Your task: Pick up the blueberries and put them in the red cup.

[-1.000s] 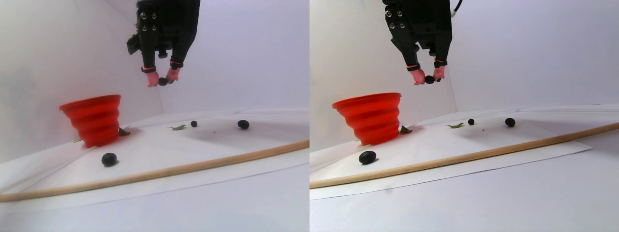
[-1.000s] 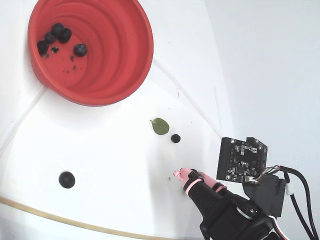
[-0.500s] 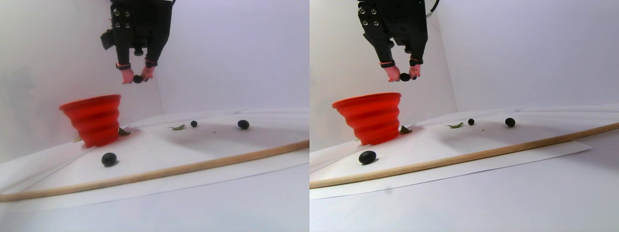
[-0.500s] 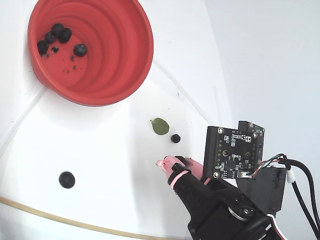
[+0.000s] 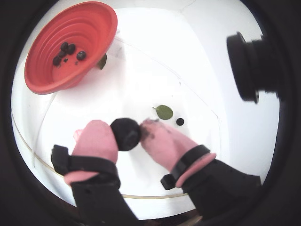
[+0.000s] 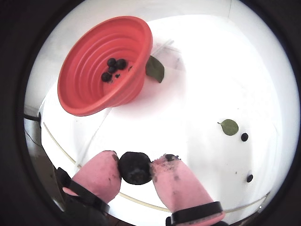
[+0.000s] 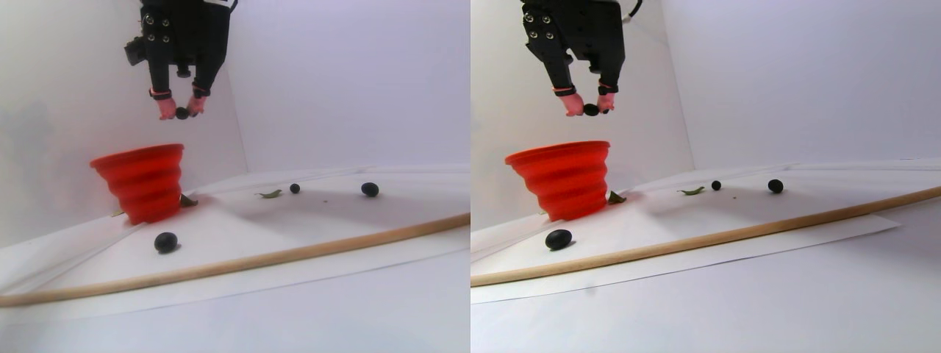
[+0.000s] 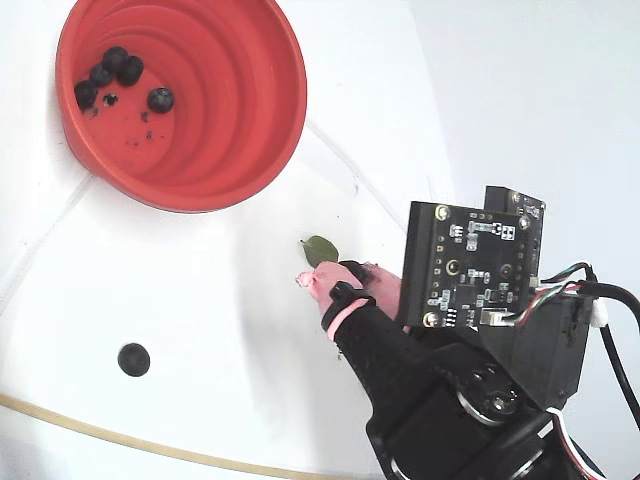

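- The hand (image 6: 135,168) is pinching one blueberry (image 6: 135,167), hanging high, right of the red cup (image 7: 143,182).
- Five blueberries (image 8: 118,76) are lying inside; three loose berries (image 7: 166,242) are waiting on the surface (image 7: 242,220).

Black arm (image 8: 450,420) is showing pink fingertips (image 5: 96,139) with black bands, a bare circuit board (image 8: 465,265), silver screws, and black-white cables trailing.

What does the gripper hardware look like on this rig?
Black plastic gripper with pink rubbery fingertip covers, stained dark, each cinched by a black band. A bare black circuit board is mounted beside it; black and coloured wires trail off behind.
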